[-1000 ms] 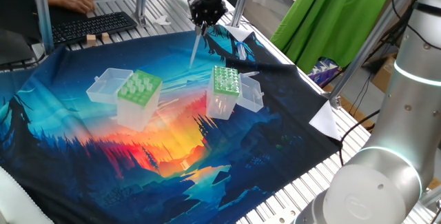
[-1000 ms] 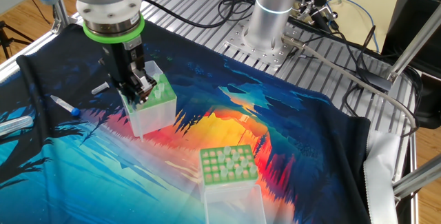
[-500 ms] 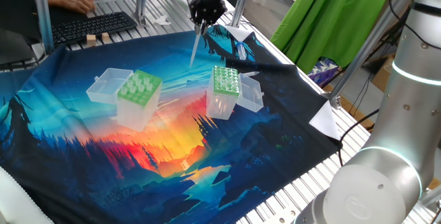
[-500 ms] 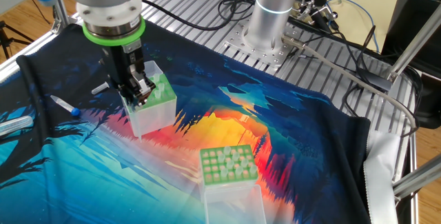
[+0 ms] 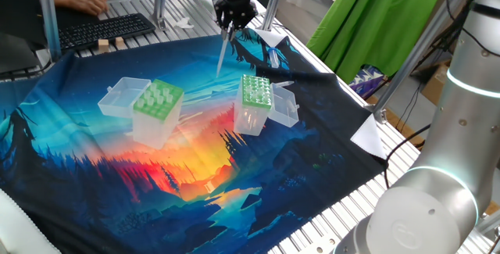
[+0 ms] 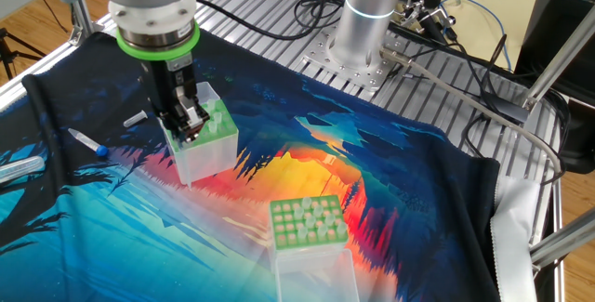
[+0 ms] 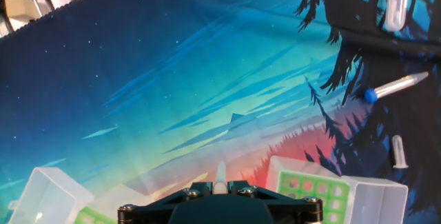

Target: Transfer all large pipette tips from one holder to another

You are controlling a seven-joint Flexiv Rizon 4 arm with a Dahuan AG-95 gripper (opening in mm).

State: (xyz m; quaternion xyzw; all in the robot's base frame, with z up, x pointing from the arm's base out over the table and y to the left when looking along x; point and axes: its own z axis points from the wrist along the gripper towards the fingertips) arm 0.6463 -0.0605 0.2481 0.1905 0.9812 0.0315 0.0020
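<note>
Since the earlier frames almost nothing has shifted: the tool (image 5: 227,26) is seen at the same spot above the far part of the cloth, with only a slight turn of the wrist about its own axis noticeable in the other fixed view, and both boxes lie where they lay.

The tool is closed on one large pipette tip (image 5: 222,54), which is held by its wider upper end and hangs down, slightly tilted, with its point clear of the cloth. In the hand view the tip (image 7: 220,177) is seen end-on as a whitish stub between the fingers. In the other fixed view the tool (image 6: 189,132) is seen in front of the narrower box, and the tip itself cannot be made out there.

Nearest the tool, the narrower holder (image 5: 255,104) with the darker-green dotted top plate is found upright on the cloth, its clear lid (image 5: 283,104) folded open to one side. The wide-holed holder (image 5: 157,111) with the light-green top plate stands well apart from it, and its clear lid (image 5: 123,98) is likewise open. Whitish tip ends are seen in its holes.

Everything rests on a printed cloth (image 5: 195,199) spread over the tabletop. Small tubes (image 7: 397,86) lie loose on the cloth. Beyond the cloth a keyboard (image 5: 105,29) is seen, and a green fabric (image 5: 375,19) hangs at the side.
</note>
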